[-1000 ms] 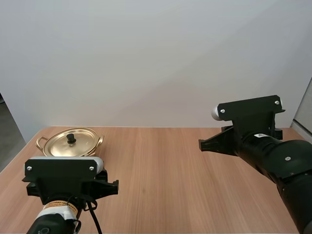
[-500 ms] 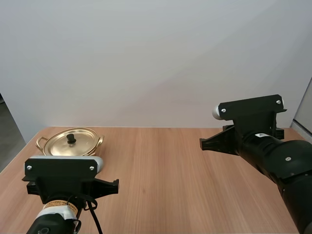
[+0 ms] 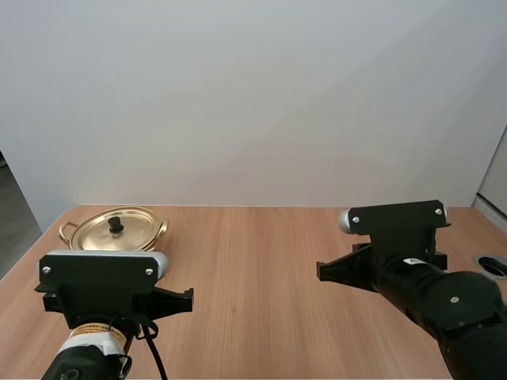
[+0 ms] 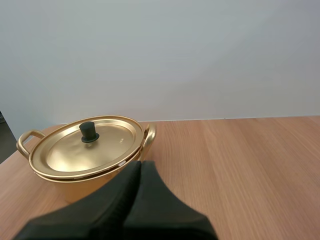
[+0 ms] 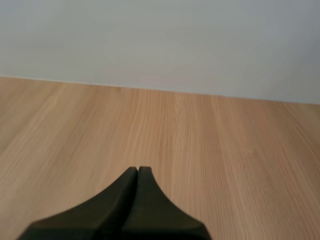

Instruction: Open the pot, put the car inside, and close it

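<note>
The pot (image 4: pixel 75 184) is shiny gold with loop handles (image 4: pixel 25 141), its lid (image 4: pixel 65 152) on, black knob (image 4: pixel 88 132) up. It sits on the worktop (image 3: pixel 253 269) just beyond my left gripper (image 4: pixel 140 165), whose fingers are pressed together, empty. My right gripper (image 5: pixel 138 170), likewise closed, hangs well right of the pot.

Glossy golden metal pot (image 4: pixel 80 184) and lid (image 4: pixel 106 146), matt wood-grain table (image 4: pixel 240 165).

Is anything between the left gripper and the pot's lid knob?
Nothing visible. The left gripper, jaws shut, sits just short of the pot; its lid and black knob are unobstructed.
</note>
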